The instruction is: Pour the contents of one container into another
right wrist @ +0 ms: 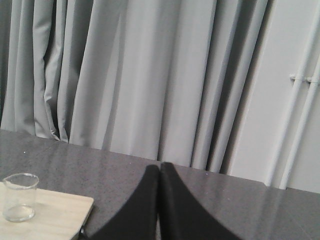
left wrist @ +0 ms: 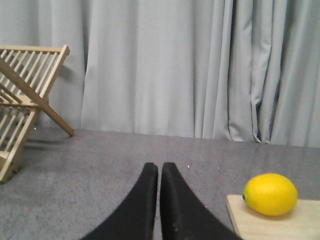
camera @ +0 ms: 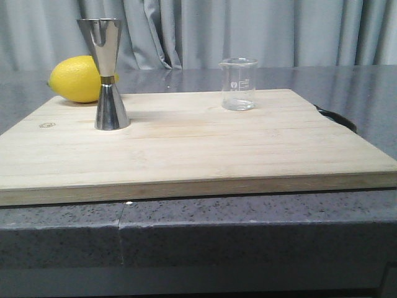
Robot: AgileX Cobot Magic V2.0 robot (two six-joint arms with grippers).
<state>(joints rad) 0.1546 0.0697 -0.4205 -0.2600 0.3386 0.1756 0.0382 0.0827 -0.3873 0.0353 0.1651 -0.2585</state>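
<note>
**Mia:** On the wooden board (camera: 186, 149), what do you see?

**Ben:** The beaker (camera: 239, 84) stands up straight near the back edge, on the right side. The jigger (camera: 107, 74) stands tall on the left side. The two are well apart. A lemon (camera: 75, 78) sits just behind the jigger, at the back left corner.

**Mia:** Where are the claws?

**Ben:** The left claw (left wrist: 159, 172) is off to the left of the board, over the grey desk (left wrist: 100, 165). Its two fingers are pressed together with nothing between them. The right claw (right wrist: 159, 172) is off to the right, and it is together too, holding nothing.

**Mia:** What could go wrong?

**Ben:** I think the jigger could tip. It is tall with a thin middle and a small foot, so one bump would knock it down. The beaker is smooth glass, so it might slip if the claw grabs it badly. And the jigger's mouth is small, so the pour could miss. I cannot tell if the beaker has anything in it.

**Mia:** Is there room to move?

**Ben:** Yes. The middle and front of the board are bare. But the beaker is close to the back edge, so a push could shove it off. A wooden rack (left wrist: 25, 95) stands far out on the left.
</note>
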